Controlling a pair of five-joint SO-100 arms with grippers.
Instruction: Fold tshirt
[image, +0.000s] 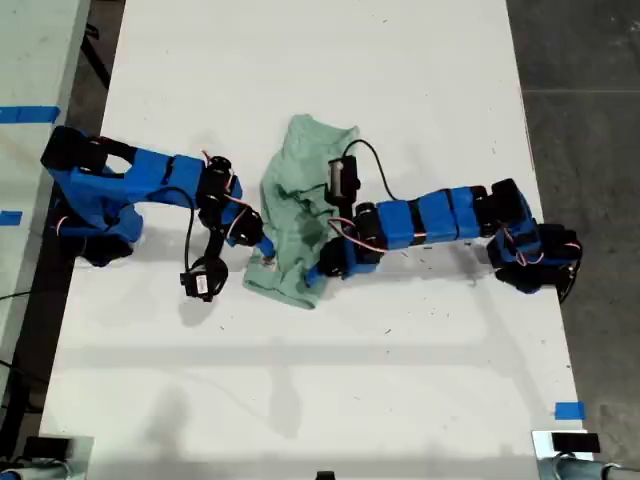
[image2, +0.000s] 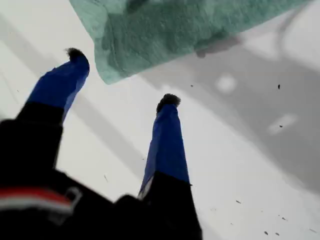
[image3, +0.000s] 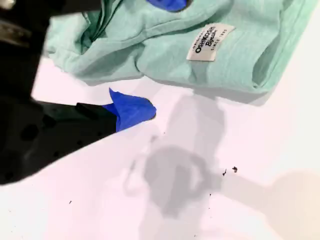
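My first claw (image2: 122, 76) is released – its two blue-taped fingers (image2: 165, 145) stand well apart with nothing between them, their dark tips pointing at a corner of the tshirt (image2: 190, 30) just beyond. Under them is bare white worktop (image2: 240, 165) flecked with small dark specks.

My second claw (image3: 150, 55) is also spread wide. One blue finger (image3: 131, 109) lies low against the worktop just beside the shirt's edge, and the other shows only as a blue tip past a fold, so a bunched edge of cloth lies between them without being pinched.

Close to that claw a white sewn-in label (image3: 210, 42) faces up on the cloth. It reads "OshKosh B'gosh", with a smaller line that seems to say "since 1895".

The tshirt (image: 295, 200) is pale mint green, soft and wrinkled. In the exterior view it lies crumpled in a tall, narrow heap near the middle of the worktop (image: 400, 380), between the two arms.

In the exterior view, my first claw (image: 318, 270) touches the heap's lower edge on the exterior view's right, and its blue arm stretches almost level to a base near the worktop's right edge. My second claw (image: 262, 240) meets the heap on the exterior view's left – its arm bends in from a base at the left edge.
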